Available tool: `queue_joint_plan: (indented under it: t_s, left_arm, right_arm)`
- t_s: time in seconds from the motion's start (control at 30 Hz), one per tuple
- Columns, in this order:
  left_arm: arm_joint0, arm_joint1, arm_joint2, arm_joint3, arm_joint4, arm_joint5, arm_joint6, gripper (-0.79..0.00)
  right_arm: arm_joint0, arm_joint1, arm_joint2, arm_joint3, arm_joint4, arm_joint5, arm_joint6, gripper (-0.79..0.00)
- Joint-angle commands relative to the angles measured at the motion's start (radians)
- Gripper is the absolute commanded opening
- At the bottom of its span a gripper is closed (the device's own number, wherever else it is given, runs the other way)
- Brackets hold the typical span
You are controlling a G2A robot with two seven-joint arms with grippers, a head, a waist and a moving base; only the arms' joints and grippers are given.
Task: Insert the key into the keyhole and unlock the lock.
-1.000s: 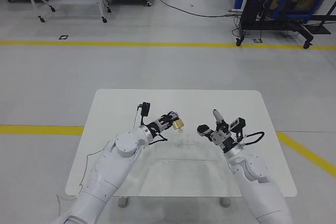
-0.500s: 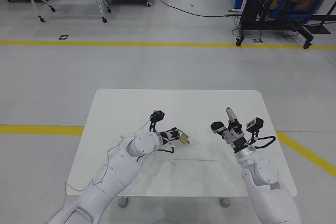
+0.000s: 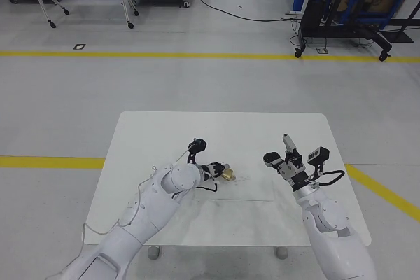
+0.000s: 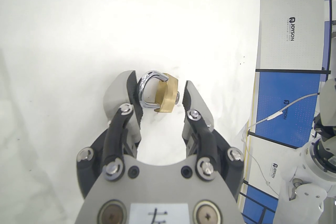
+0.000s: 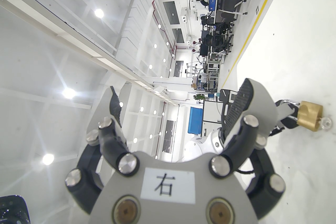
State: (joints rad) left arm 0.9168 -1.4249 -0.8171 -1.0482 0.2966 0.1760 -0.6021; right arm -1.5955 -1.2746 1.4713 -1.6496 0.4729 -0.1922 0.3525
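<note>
Lock [image 4: 166,97] lies between the fingers of my left tool [image 4: 160,89], which stand apart: one pad just beside the steel shackle [image 4: 141,93], the other clear of the brass body. It rests on the table [image 4: 78,12]. A small silver key [image 4: 178,97] appears seated in the keyhole. My right tool [image 5: 181,92] hangs well apart, spread and empty. I judge insertion done; next, my left must open fully and let go of the lock. Whether the shackle has sprung I cannot tell.
</note>
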Motion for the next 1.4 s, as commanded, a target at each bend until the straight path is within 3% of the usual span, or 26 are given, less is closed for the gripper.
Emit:
queue_joint_plan:
  t_s: [0.0, 0.3, 0.73, 0.93, 1.17, 1.37]
  left_arm:
    - [0.001, 0.001, -0.007, 0.001, -0.001, 0.001, 0.0, 0.0]
    - [0.029, 0.008, -0.046, -0.043, -0.002, -0.073, 0.064, 0.0]
    - [0.149, 0.04, -0.159, -0.215, 0.094, -0.288, 0.329, 0.0]
    - [0.201, 0.058, -0.17, -0.289, 0.382, -0.22, 0.499, 0.0]
    - [0.218, 0.05, -0.193, -0.284, 0.267, -0.253, 0.515, 0.0]
    - [0.218, 0.05, -0.193, -0.284, 0.267, -0.253, 0.515, 0.0]
  right_arm:
    - [0.0, 0.0, 0.0, 0.0, 0.0, 0.0, 0.0, 0.0]
    - [0.0, 0.0, 0.0, 0.0, 0.0, 0.0, 0.0, 0.0]
    - [0.0, 0.0, 0.0, 0.0, 0.0, 0.0, 0.0, 0.0]
    - [0.0, 0.0, 0.0, 0.0, 0.0, 0.0, 0.0, 0.0]
    - [0.0, 0.0, 0.0, 0.0, 0.0, 0.0, 0.0, 0.0]
    - [0.0, 0.0, 0.0, 0.0, 0.0, 0.0, 0.0, 0.0]
